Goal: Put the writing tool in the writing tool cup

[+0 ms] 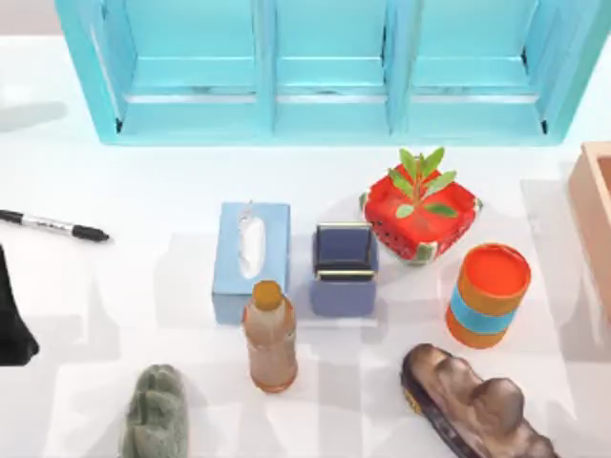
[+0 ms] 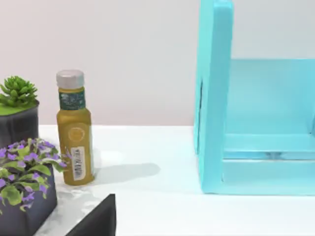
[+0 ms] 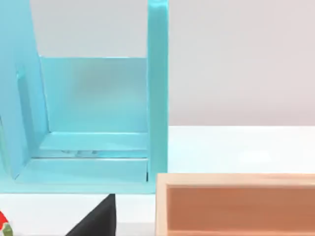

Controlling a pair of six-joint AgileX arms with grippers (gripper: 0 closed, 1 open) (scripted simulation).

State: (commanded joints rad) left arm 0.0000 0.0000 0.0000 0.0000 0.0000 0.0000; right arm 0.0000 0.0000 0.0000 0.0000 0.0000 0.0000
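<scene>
Left pincer: a black part of my left arm sits at the counter's left edge in the top view; whether its fingers are spread or pressed together I cannot tell.
Top view, task things: one black marker pen lies flat on the white counter at the far left, apart from everything else; one orange cup with a blue band stands upright at the right.
Top view, between them: one blue tissue box, one amber bottle touching its near corner, one dark blue box, one red planter with a green plant just beside the cup.
Top view, near edge: one grey-green lump and one brown lump.
Top view, back and right: one turquoise shelf unit; one wooden box at the right edge.
Left wrist view: shelf unit's end, one olive bottle with a grey cap, two dark planters, one with a green succulent, one with purple flowers; a black wedge at the lower edge.
Right wrist view: shelf unit's end, the wooden box close by, a black wedge beside it.
</scene>
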